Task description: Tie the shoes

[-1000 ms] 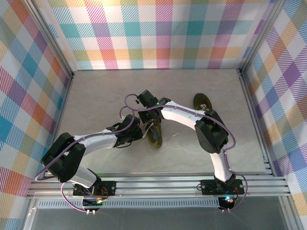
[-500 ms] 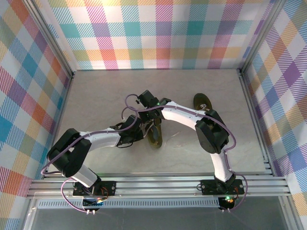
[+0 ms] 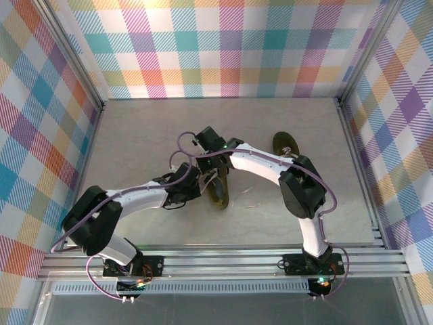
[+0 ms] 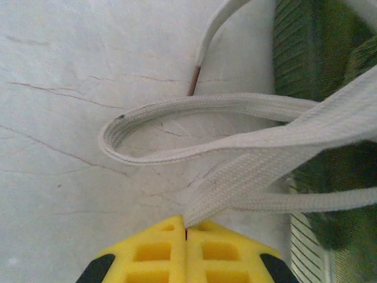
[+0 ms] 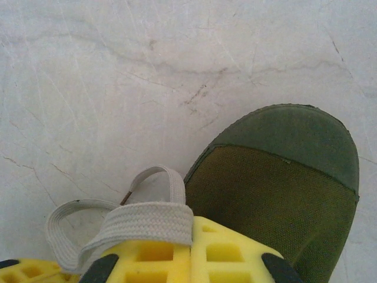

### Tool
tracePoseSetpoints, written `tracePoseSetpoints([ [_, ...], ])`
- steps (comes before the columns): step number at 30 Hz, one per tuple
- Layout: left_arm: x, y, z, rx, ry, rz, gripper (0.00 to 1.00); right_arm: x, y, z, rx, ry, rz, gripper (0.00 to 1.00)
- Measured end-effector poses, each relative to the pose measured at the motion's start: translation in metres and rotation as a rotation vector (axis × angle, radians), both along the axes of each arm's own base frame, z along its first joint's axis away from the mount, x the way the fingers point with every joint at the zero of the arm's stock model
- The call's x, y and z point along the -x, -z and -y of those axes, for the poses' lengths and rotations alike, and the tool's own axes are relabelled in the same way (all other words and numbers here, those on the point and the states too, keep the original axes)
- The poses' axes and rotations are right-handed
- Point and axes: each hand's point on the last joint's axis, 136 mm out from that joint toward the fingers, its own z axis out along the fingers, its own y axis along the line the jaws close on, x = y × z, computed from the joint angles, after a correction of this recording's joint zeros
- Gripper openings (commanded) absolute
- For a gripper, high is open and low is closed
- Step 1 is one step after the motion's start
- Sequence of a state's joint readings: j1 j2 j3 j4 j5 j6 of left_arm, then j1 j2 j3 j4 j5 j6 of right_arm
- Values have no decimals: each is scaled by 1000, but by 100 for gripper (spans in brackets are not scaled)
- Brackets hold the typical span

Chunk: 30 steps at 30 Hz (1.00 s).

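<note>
**Insp. A:** While both wrists are hovering at the near shoe (image 3: 218,191), what is each pincer doing?

**Insp. B:** L pincer (image 4: 186,231) is clamping, fingers together, on a lace strand (image 4: 247,177) that is running off toward that shoe. R pincer (image 5: 192,231) is likewise pressing shut on a second strand (image 5: 150,223), just beside the toe.

**A:** Location of the pair?

**B:** Near shoe is sitting approx. mid-surface (image 3: 135,135), between the two wrists. Far shoe (image 3: 287,144) is lying well apart, to the R, partly behind the R arm. Its laces are showing too small to judge.

**A:** Any knot forming?

**B:** Not that I am seeing. A flat loop (image 4: 177,107) is lying slack on the surface beside the shoe, w/ a free tip (image 4: 195,81) resting near it. No bow or tight crossing is showing.

**A:** Progress, in your judgement?

**B:** Early. Strands are being gripped, but nothing is being cinched yet. Remaining: cross and tighten, form loops, finish bow on shoe no. 1, then the whole sequence on shoe no. 2. Am rating it well under half.
</note>
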<state>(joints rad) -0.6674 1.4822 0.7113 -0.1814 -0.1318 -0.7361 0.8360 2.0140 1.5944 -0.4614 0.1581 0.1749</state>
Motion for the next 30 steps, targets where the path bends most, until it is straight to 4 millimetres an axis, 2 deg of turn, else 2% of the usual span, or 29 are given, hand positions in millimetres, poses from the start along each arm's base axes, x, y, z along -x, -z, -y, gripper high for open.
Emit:
tracePoseSetpoints([
  [4,-1,-22,-4,2,-5,41,0,3,-6,3,-11,-1,8,0],
  [7,-2,-31,-7,-9,-5,58,0,4,-18,8,-24,8,35,0],
  [14,0,-30,-10,-26,-3,53,0,2,-53,20,-55,43,123,0],
  [19,0,-30,-10,-25,-2,54,0,4,-58,17,-64,39,137,0],
  [23,0,-30,-10,-25,-2,55,0,7,-58,23,-62,54,138,0],
  [30,-10,-39,-1,15,1,106,0,10,-86,27,-113,74,172,0],
])
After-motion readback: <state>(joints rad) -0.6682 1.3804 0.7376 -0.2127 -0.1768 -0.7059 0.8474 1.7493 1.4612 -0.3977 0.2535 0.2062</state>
